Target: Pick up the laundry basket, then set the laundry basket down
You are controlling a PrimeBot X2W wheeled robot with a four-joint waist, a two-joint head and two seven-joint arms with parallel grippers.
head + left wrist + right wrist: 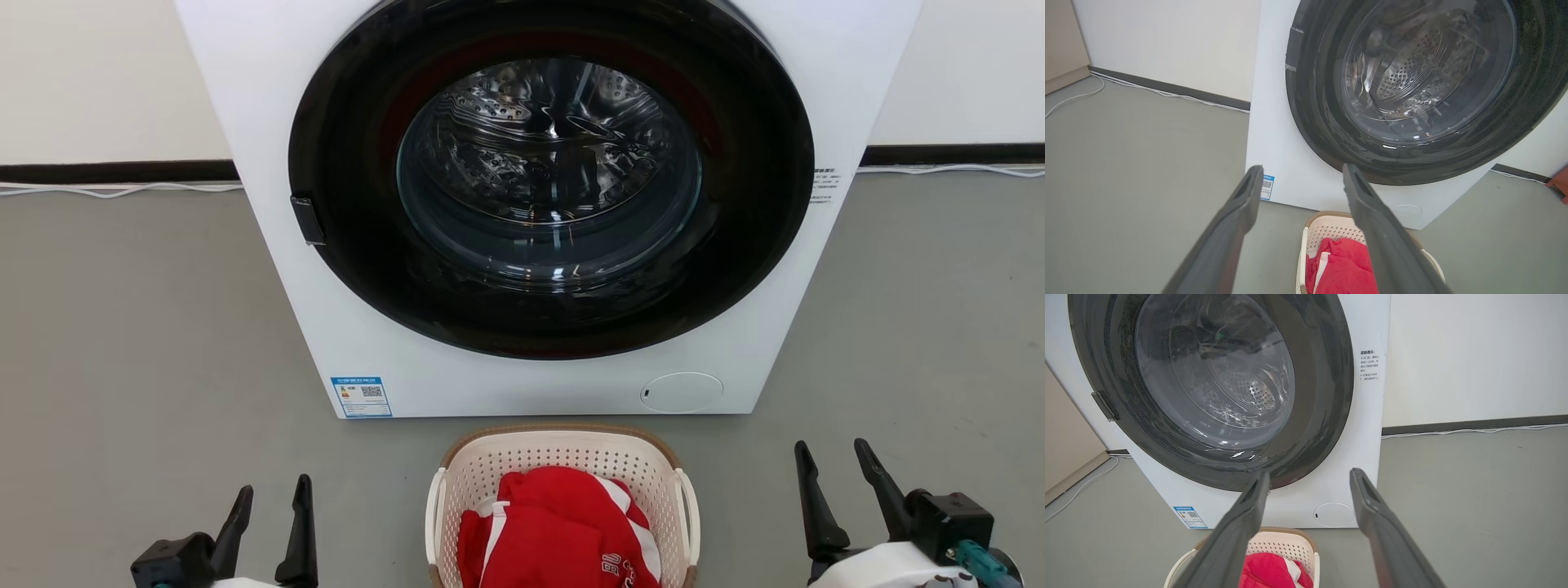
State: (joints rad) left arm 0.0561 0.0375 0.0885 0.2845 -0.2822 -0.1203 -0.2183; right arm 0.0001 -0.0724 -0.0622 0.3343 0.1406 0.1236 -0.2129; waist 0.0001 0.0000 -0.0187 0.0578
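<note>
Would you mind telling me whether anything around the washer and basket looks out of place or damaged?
Nothing stands out: the laundry basket sits upright on the floor before the washer, red clothes inside it.

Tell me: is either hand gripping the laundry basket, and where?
Nothing is held. The left hand and right hand are open, either side of the laundry basket, not touching it.

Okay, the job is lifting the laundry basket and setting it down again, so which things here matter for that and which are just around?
For the job:
- laundry basket
- left hand, open
- right hand, open

Just around:
- washing machine, behind the basket
- red and white garment, inside the basket
- white cable
</note>
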